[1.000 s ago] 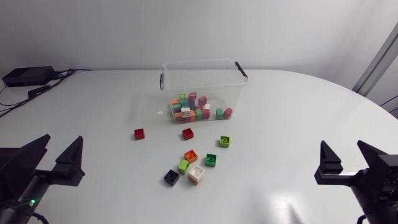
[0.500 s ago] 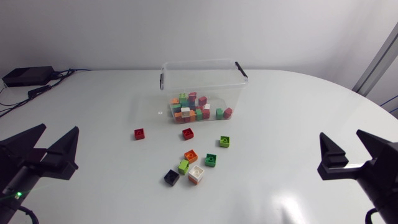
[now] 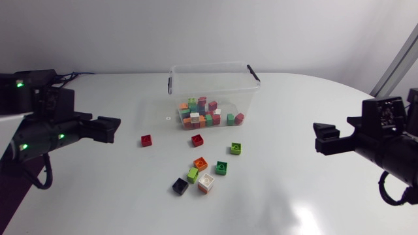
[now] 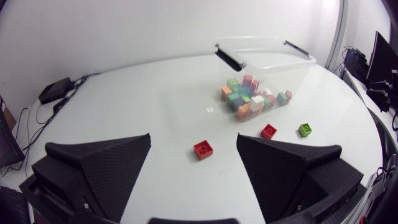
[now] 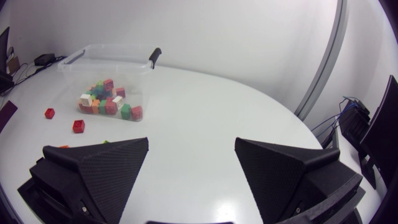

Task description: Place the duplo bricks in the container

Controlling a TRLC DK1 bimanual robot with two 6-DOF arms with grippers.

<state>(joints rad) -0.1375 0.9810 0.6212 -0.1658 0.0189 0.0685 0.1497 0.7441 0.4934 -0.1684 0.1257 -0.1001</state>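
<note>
Nearest my side of the table (image 3: 294, 202) lie the black brick (image 3: 179, 186) and the white brick (image 3: 206, 183), close together. The lime brick (image 3: 192, 174) is just behind them, and the orange brick (image 3: 200, 164) is touching it or nearly so. A green brick (image 3: 222, 168) sits just beside those, and a second green brick (image 3: 236, 149) a little further out. Past these are the middle red brick (image 3: 197, 140) and, off to the left, the lone red brick (image 3: 146, 140). Beyond them all stands the container (image 3: 212, 91), open-topped and already holding a heap of bricks.

The left gripper (image 4: 193, 137) hangs above the table with its jaws wide apart and nothing in them. The right gripper (image 5: 191, 140) is the same, well apart from every brick. I judge the step to be the approach to a first loose brick, likely the lone red brick, which lies just ahead of the left fingers. To do it well, set the fingers square to two flat sides, come straight down, and close only once the brick sits fully between them.

Only the head view shows all the loose bricks. The left wrist view catches just the two red ones and one green, with the near cluster hidden under its fingers. The right wrist view shows the container's right end with its black handle (image 5: 155, 56)
</note>
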